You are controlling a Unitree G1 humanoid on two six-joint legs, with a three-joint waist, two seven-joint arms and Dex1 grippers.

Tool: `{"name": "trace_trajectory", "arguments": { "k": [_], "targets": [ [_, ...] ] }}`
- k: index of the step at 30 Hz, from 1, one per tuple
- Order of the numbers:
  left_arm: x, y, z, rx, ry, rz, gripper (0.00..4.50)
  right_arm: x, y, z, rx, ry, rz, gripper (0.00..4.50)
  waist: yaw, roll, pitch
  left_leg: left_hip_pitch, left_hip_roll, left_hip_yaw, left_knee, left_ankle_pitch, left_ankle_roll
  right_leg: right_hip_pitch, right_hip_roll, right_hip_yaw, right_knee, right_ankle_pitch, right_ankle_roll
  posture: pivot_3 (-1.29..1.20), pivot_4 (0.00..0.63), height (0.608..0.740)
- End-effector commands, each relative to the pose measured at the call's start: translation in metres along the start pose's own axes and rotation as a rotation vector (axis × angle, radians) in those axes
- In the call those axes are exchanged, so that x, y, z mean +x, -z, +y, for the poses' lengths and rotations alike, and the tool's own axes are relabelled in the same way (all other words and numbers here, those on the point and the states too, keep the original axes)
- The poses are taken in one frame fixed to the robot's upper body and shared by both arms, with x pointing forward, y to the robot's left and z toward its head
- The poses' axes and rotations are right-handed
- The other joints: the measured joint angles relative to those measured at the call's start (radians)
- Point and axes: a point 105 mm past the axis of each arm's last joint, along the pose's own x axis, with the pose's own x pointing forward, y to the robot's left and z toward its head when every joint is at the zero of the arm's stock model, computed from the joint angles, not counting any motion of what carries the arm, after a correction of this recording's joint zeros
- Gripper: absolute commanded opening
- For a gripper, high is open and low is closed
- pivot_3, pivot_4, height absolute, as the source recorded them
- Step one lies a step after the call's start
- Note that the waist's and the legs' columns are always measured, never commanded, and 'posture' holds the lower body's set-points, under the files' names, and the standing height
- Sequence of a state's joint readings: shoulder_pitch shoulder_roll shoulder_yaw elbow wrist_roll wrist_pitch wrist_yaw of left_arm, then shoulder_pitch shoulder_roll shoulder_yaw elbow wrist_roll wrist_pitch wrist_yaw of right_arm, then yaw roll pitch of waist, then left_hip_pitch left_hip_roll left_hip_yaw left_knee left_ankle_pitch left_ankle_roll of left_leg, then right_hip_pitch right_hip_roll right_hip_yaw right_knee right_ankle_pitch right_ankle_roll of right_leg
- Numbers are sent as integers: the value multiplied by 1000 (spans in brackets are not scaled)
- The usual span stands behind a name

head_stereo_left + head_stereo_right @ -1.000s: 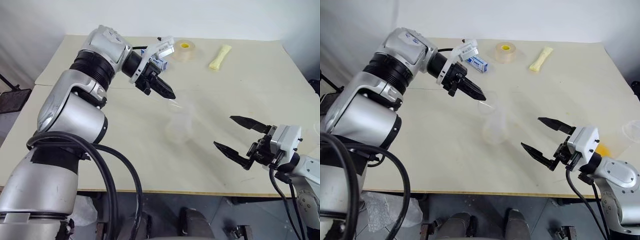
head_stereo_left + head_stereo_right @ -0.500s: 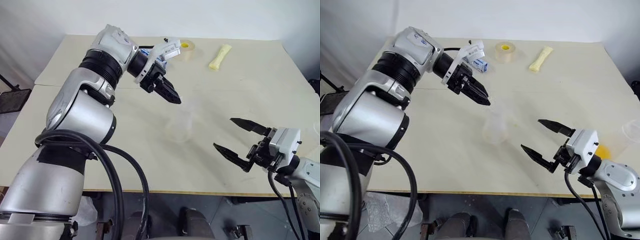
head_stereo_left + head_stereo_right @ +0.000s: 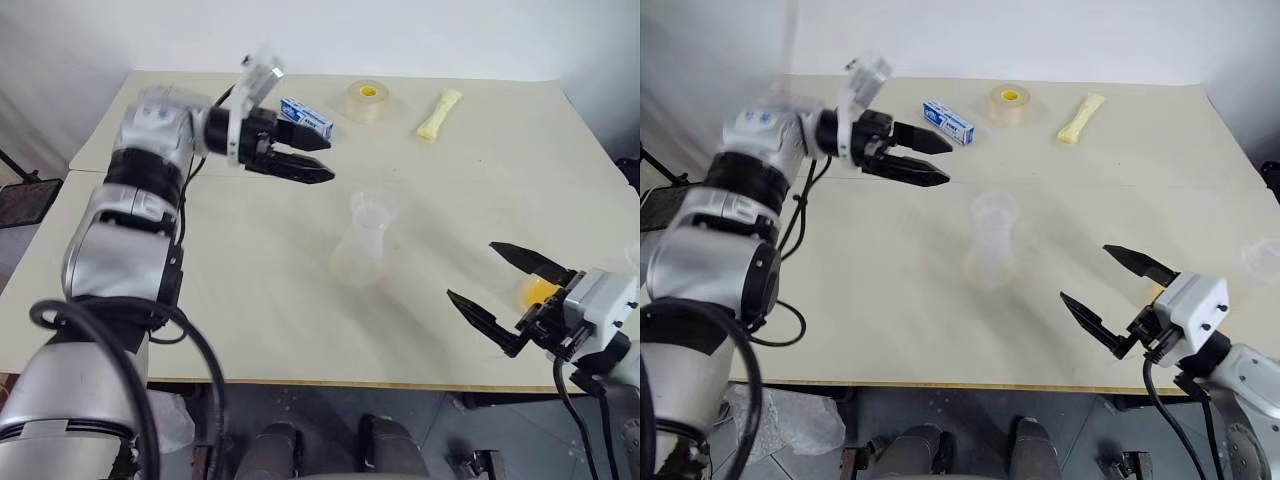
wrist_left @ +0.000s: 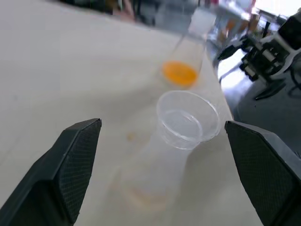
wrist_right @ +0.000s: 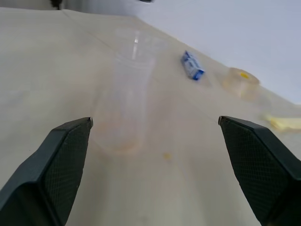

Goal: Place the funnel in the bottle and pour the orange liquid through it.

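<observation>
Funnel seated in bottle, cream table

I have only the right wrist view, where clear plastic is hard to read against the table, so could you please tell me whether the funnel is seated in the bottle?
Observer: Yes. The left wrist view shows the funnel sitting upright in the neck of the bottle.
Operator: Thank you. Where is the orange liquid?
Observer: The orange liquid is at the bottom of a larger clear flask near the table's right edge, just beyond the open right gripper.
Operator: Is the left gripper clear of the funnel?
Observer: Yes. The left gripper is open and empty, apart from the funnel ahead of it, close to the blue box.
</observation>
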State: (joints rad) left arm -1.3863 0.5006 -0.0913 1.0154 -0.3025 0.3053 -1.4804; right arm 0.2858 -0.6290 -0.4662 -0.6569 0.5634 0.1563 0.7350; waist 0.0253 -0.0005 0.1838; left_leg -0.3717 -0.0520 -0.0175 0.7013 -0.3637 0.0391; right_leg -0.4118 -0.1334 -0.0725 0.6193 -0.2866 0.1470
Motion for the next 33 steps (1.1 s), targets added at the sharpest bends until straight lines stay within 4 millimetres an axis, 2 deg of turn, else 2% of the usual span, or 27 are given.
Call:
{"name": "trace_trajectory", "arguments": {
  "k": [1,6,8,10,12,17,22,28,33],
  "targets": [
    [-21,-14,-2,139,-76,-166,4462,-9,-11,-3,-38,90,-10,4500,0,0,0,0,0,0,0,0,0,0,0,0,0,0,0,0,150,740],
    [-42,25,-25,185,-83,-323,4462,-29,-8,-3,-7,310,52,4500,-2,1,-1,2,-1,0,0,0,0,0,0,1,2,0,0,0,150,740],
    [-45,42,-36,165,-81,-339,4462,-37,-5,1,1,372,85,4500,0,1,-1,2,0,0,0,0,0,0,0,1,3,0,0,0,150,740],
    [-44,68,-51,133,-59,-299,4462,-48,-4,2,3,461,120,4500,0,1,-2,2,-1,0,1,0,0,0,0,2,3,0,0,0,150,740],
    [-41,85,-63,108,-44,-277,4462,-63,-1,-3,29,599,139,4500,0,2,-2,3,-1,0,1,0,0,1,0,4,3,0,0,0,150,740],
    [-35,89,-71,114,-25,-327,4462,-98,8,-10,34,816,199,4500,3,1,-3,3,-2,0,1,0,0,1,0,7,3,0,0,0,150,740],
    [-30,87,-76,109,-18,-363,4462,-118,9,-17,26,941,206,4500,-5,6,-5,5,-2,1,-2,0,0,1,1,9,3,0,0,0,150,740],
    [-26,90,-82,93,-15,-365,4462,-118,9,-21,29,930,206,4500,-5,7,-6,6,-1,2,-2,0,0,1,1,11,3,0,-1,0,150,740],
    [-20,90,-83,87,-22,-378,4462,-108,18,-40,52,915,173,4500,-3,7,-6,6,-2,2,-2,0,1,1,1,12,3,0,-1,0,150,740]
  ]
}}
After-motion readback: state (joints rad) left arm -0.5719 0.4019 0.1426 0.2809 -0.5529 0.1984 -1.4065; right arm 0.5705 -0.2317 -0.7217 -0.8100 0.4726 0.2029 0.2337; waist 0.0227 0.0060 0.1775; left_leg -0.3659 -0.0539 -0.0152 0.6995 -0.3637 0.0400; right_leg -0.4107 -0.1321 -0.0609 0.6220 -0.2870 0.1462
